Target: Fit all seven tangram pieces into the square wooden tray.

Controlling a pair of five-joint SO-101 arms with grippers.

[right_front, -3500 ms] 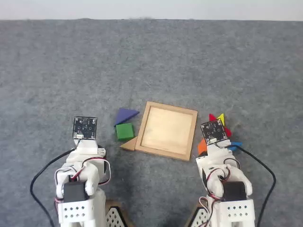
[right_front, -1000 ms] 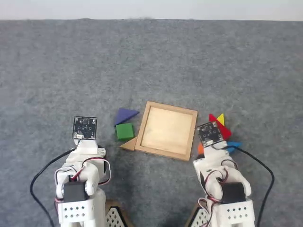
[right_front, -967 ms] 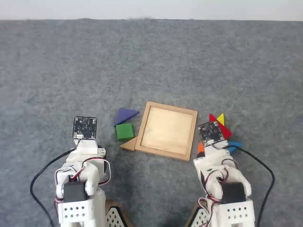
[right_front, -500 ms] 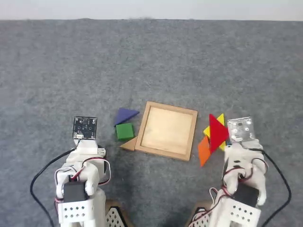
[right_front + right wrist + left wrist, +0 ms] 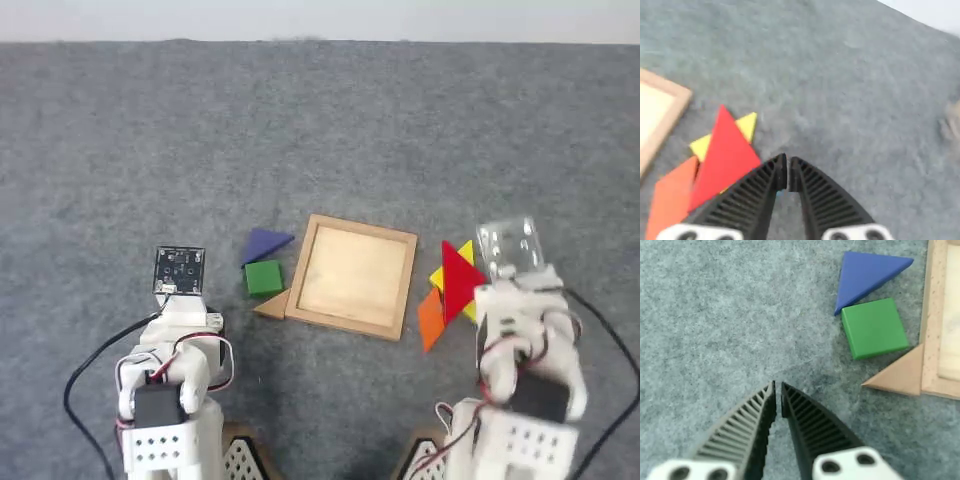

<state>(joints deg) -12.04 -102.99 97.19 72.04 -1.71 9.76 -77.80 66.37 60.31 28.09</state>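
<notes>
The square wooden tray lies mid-table with nothing in it. Left of it sit a blue triangle, a green square and a tan wooden triangle that touches the tray's rim. My left gripper hovers shut over bare carpet, short of the green square and the blue triangle. Right of the tray, a red triangle overlaps a yellow piece beside an orange piece. My right gripper is shut, just past the red triangle.
Grey carpet covers the whole table. The left arm stands at the front left and the right arm at the front right, beside the red, yellow and orange cluster. Open carpet stretches behind the tray.
The right arm has swung to the right, off the cluster, uncovering the red, yellow and orange pieces. The left arm and the pieces near it have not moved.
</notes>
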